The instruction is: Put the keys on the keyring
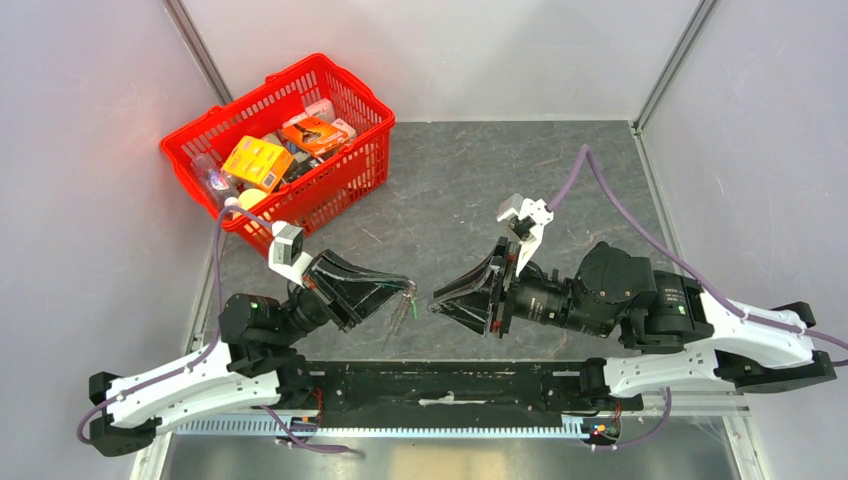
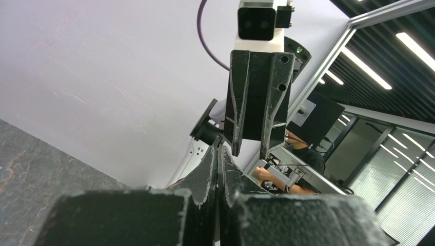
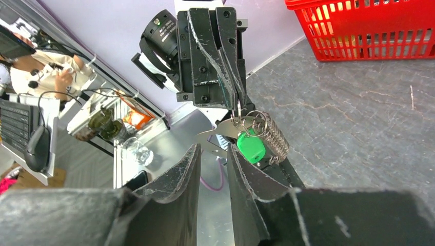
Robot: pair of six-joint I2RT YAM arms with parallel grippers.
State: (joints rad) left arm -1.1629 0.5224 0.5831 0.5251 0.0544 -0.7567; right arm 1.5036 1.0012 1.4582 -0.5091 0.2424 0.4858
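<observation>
My left gripper (image 1: 408, 287) is shut on the keyring, which hangs from its fingertips high above the table. In the right wrist view the keyring (image 3: 270, 134) is a silvery coiled wire loop. The key with the bright green head (image 3: 251, 145) hangs on it, its silvery blade pointing left. In the top view the bunch (image 1: 402, 310) is a small dangling shape. My right gripper (image 1: 436, 303) faces the left one, a short gap from the bunch. Its fingers (image 3: 213, 149) stand slightly apart with nothing between them, just below the blade. In the left wrist view my own jaws (image 2: 219, 148) are pressed together and the keyring is hidden.
A red plastic basket (image 1: 245, 97) holding several packaged items stands at the back left on the dark grey table (image 1: 560, 180); it also shows in the right wrist view (image 3: 369, 31). Grey walls enclose the back and sides. A black rail runs along the near edge.
</observation>
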